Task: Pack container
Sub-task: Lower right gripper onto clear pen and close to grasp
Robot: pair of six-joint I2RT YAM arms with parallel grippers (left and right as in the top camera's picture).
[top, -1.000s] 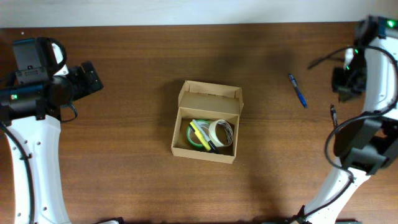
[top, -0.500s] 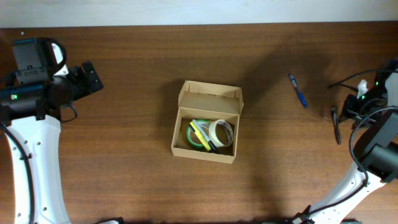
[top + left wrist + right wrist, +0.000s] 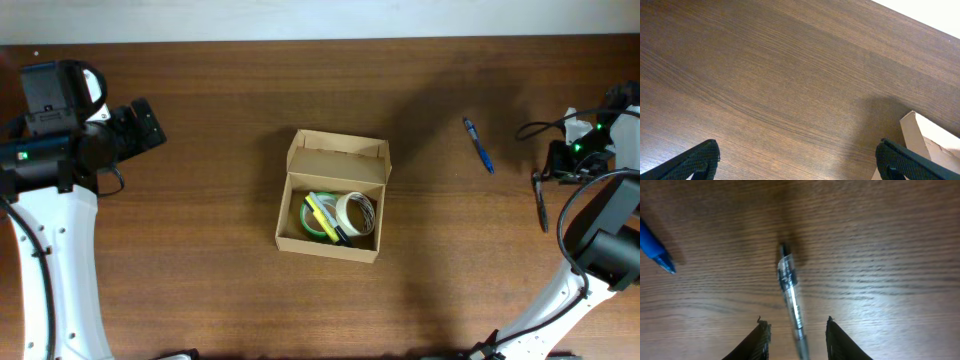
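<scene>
My left fingers (image 3: 796,150) stood wide over the table (image 3: 765,75); my right fingers (image 3: 796,324) were narrowly parted astride a clear pen (image 3: 788,282), not gripping it.

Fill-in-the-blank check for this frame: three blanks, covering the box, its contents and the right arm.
1. The container has its lid ___.
2. The marker inside the container is ___.
3. The right gripper straddles the ___ pen, not the blue one.
Missing words: open; yellow; clear.
</scene>
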